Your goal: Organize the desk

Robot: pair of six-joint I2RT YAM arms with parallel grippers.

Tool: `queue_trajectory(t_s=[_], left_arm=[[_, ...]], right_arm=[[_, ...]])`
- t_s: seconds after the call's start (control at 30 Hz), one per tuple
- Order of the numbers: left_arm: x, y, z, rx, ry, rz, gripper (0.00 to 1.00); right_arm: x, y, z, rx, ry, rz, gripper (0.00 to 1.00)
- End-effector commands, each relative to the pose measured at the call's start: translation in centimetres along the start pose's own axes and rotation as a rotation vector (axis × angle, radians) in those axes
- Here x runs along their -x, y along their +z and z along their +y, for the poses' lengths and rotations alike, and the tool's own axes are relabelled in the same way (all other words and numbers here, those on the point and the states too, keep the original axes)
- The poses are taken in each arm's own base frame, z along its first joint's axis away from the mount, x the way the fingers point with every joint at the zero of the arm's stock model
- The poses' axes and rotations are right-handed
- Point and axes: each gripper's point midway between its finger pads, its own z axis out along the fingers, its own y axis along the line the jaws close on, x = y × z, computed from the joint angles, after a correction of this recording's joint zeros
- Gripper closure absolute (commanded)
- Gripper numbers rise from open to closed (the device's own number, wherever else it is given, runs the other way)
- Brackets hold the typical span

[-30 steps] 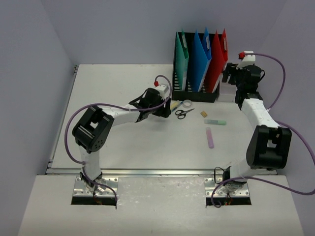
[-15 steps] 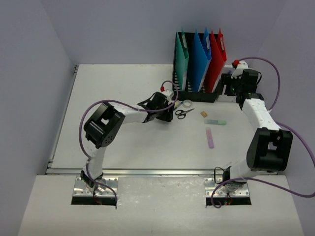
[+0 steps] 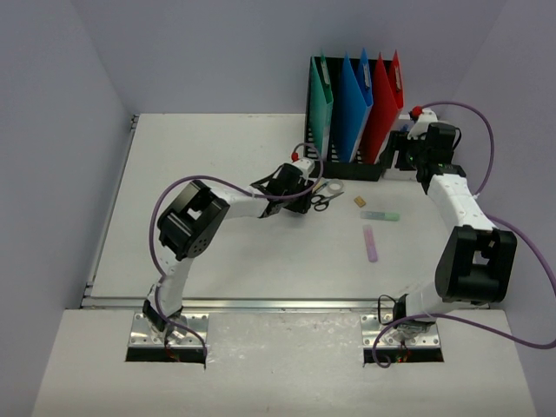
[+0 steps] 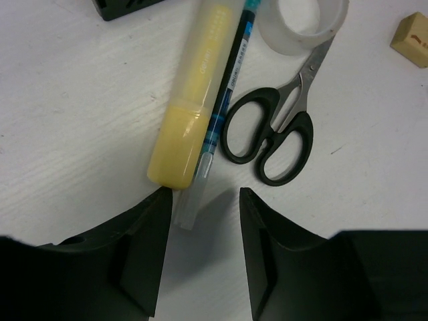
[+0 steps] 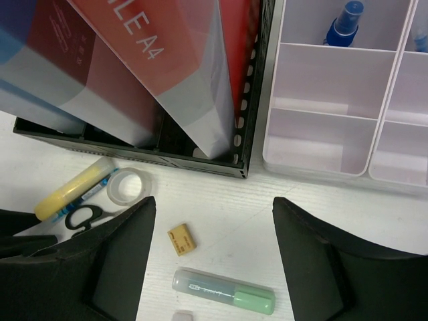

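Observation:
The white desk (image 3: 200,174) holds loose stationery near the file holder. My left gripper (image 4: 202,214) is low over the desk and open. The clear cap end of a blue pen (image 4: 227,87) lies between its tips, close to the left finger (image 4: 144,241). A yellow highlighter (image 4: 194,100) lies against the pen, its end touching that finger's tip. Black scissors (image 4: 274,134) and a tape roll (image 4: 304,23) lie just right of them. My right gripper (image 5: 214,221) hangs open and empty above a tan eraser (image 5: 182,239) and a green highlighter (image 5: 224,291).
A black mesh file holder (image 3: 347,165) with green, blue and red folders stands at the back. A clear compartment box (image 5: 334,100) sits to its right with a blue item (image 5: 344,20) inside. A purple highlighter (image 3: 371,243) lies nearer the front.
My left arm has reached right to the pen and yellow highlighter, and its jaws have narrowed. The right gripper shifted slightly forward and down at first, then held still.

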Motion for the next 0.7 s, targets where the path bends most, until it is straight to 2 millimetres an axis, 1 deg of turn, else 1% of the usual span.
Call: queue_trajectory(t_s=[0.0,0.07,0.17,0.2,0.3,0.4,0.43,0.5,0.57,0.67], left_arm=[[-0.4,0.0,-2.8,-0.037,0.037,-0.004,0.58],[-0.5,0.3,-2.5,-0.009,0.043,-0.006,0.59],[-0.7,1.2,-1.5,0.049,0.049,0.012,0.66],[-1.5,1.5,-0.7,0.084,0.052,0.038,0.70],[-2.4,1.8,0.4,0.137,0.058,0.085,0.78],[-3.1,1.8,0.9,0.158,0.063,0.105,0.83],[-3.3,1.7,1.0,0.166,0.063,0.114,0.87],[-3.3,1.5,1.1,0.170,0.062,0.117,0.92],[-3.3,1.0,1.0,0.166,0.057,0.127,0.98],[-2.4,-0.6,0.1,0.124,0.028,0.123,1.00]], right_arm=[[3.8,-1.0,0.7,0.019,-0.009,-0.093,0.29],[3.8,-1.0,0.8,0.021,-0.006,-0.092,0.29],[3.4,-1.1,0.9,0.026,-0.012,-0.083,0.29],[3.5,-1.2,1.0,0.030,-0.018,-0.085,0.29],[3.1,-1.7,1.6,0.068,-0.051,-0.080,0.29],[2.4,-2.1,2.6,0.130,-0.106,-0.065,0.30],[2.4,-2.5,3.5,0.183,-0.123,-0.070,0.29],[1.6,-2.9,4.5,0.244,-0.179,-0.062,0.29],[1.1,-4.0,6.5,0.363,-0.239,-0.072,0.29],[0.4,-5.8,8.7,0.472,-0.366,-0.099,0.29]])
